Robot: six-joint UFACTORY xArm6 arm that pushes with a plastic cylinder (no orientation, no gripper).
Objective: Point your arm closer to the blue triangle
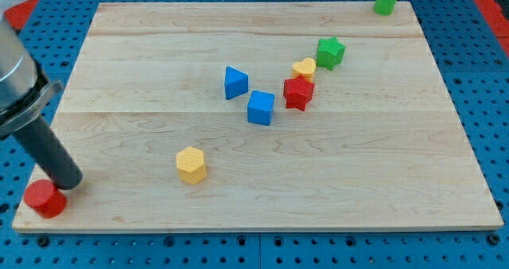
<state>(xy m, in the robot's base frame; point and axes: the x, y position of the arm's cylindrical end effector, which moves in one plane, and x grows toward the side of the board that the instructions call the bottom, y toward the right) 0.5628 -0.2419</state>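
The blue triangle (235, 83) lies near the middle of the wooden board (262, 181). A blue cube (260, 107) sits just to its lower right. My rod comes in from the view's left edge, and my tip (70, 185) rests at the board's bottom-left corner, touching or next to a red cylinder (44, 198). The tip is far to the lower left of the blue triangle.
A yellow hexagonal block (191, 165) lies between my tip and the blue blocks. A red star-like block (298, 93), a yellow heart (304, 68) and a green star (330, 52) form a diagonal right of the blue blocks. A green cylinder (386, 0) stands at the top-right corner.
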